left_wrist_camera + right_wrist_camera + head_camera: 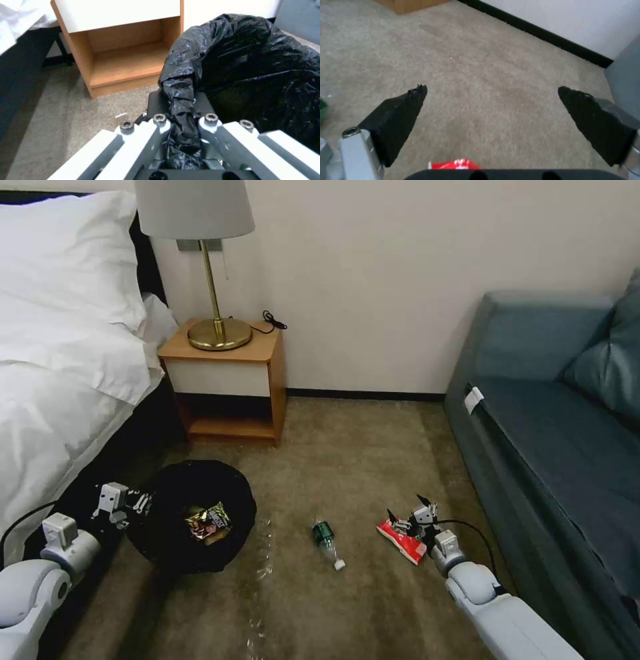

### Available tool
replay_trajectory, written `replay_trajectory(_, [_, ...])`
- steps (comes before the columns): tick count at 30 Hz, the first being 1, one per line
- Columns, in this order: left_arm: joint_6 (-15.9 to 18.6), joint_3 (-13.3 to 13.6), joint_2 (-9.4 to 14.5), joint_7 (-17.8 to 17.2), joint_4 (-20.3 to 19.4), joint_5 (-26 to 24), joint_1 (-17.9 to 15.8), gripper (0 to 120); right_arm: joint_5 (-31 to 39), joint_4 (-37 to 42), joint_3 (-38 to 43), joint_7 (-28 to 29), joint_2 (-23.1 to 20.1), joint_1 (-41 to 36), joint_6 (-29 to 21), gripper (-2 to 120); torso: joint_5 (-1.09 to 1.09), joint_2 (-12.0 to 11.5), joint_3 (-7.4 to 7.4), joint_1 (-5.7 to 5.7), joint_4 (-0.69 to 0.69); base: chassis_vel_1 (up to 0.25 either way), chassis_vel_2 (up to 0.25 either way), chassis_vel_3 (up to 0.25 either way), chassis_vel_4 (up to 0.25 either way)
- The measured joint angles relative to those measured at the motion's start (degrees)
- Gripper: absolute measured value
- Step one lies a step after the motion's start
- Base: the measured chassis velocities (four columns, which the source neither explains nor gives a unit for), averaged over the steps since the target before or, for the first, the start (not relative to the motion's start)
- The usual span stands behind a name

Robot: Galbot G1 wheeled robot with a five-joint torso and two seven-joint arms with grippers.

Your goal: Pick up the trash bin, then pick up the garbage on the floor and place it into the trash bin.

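Room: a white-sheeted bed point(60, 353) on the robot's left, a blue-grey upholstered sofa point(560, 433) on its right, beige carpet floor point(347, 460) between them, and a small wooden nightstand point(227, 380) against the wall.
Trash bin: the round bin lined with a crinkled black plastic bag point(193, 513) stands near the bed; a shiny gold-brown snack wrapper point(208, 521) already lies inside.
Left pincer point(181, 120): clamped on the bag-covered rim of the bin, on the bed side.
Right pincer point(412, 511): low over the carpet, its black fingers point(400, 115) spread wide with nothing between them, hovering right above the flat red-and-white packet point(403, 540).
Bottle: a small clear bottle with green label and white cap point(327, 542) lies on its side between bin and packet.
Step in hand: I'd judge it is the reach for the packet.
Next move: probably a descent until the fingers straddle the packet, then closing on it.
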Motion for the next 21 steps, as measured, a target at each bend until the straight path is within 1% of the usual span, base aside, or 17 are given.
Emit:
replay_trajectory(3, [-0.05,0.05,-0.27,0.27,0.08,0.10,0.10,4,-0.11,0.00,-0.90,0.01,-0.59,0.11,-0.17,100,0.00,0.00,0.00,0.00,0.00,-0.043,0.057,0.059,-0.064])
replay_trajectory(9, [-0.14,0.19,-0.64,0.61,0.33,0.24,-0.06,4,-0.07,-0.48,-3.28,-0.05,-2.38,0.14,-1.62,100,0.01,0.00,-0.02,-0.02,0.01,0.000,0.000,0.000,0.000])
replay_trajectory(11, [-0.19,0.22,-0.92,0.81,0.71,0.31,-0.20,4,0.55,-1.34,-4.45,-1.20,-3.22,0.70,-2.65,100,0.00,0.00,-0.01,-0.02,-0.01,0.000,0.000,0.000,0.000])
replay_trajectory(14, [-0.25,0.22,-1.07,0.94,1.01,0.49,-0.22,4,0.99,-1.91,-5.15,-2.32,-3.58,1.13,-3.13,100,0.00,0.00,-0.01,-0.02,-0.01,0.000,0.000,0.000,0.000])
replay_trajectory(16, [-0.36,0.07,-1.27,1.21,1.31,0.74,-0.19,4,1.59,-3.15,-6.34,-4.16,-4.08,1.98,-3.62,100,0.00,0.00,-0.01,-0.01,0.00,0.000,0.000,0.000,0.000])
replay_trajectory(17, [-0.45,-0.11,-1.47,1.36,1.46,0.85,-0.10,4,1.89,-4.30,-7.08,-6.07,-4.36,2.65,-3.78,100,0.00,0.00,-0.01,-0.02,0.01,0.000,0.000,0.000,0.000])
replay_trajectory(18, [-0.45,-0.11,-1.47,1.36,1.46,0.85,-0.10,4,1.89,-4.30,-7.08,-6.07,-4.36,2.65,-3.78,100,0.00,0.00,-0.01,-0.02,0.01,0.000,0.000,0.000,0.000])
replay_trajectory(19, [-1.05,-0.30,-2.02,1.72,1.83,0.91,-0.19,4,2.11,-6.41,-7.53,-9.78,-4.45,3.76,-4.15,100,0.02,0.00,-0.01,-0.01,0.01,0.000,0.000,0.000,0.000])
replay_trajectory(20, [-1.91,-0.41,-2.76,2.02,2.24,0.86,-0.67,4,2.47,-7.82,-7.75,-11.90,-4.30,4.62,-4.45,100,-0.01,0.00,-0.01,-0.02,0.01,0.000,0.000,0.000,0.000])
replay_trajectory(21, [-1.91,-0.41,-2.76,2.02,2.24,0.86,-0.67,4,2.47,-7.82,-7.75,-11.90,-4.30,4.62,-4.45,100,-0.01,0.00,-0.01,-0.02,0.01,0.000,0.000,0.000,0.000])
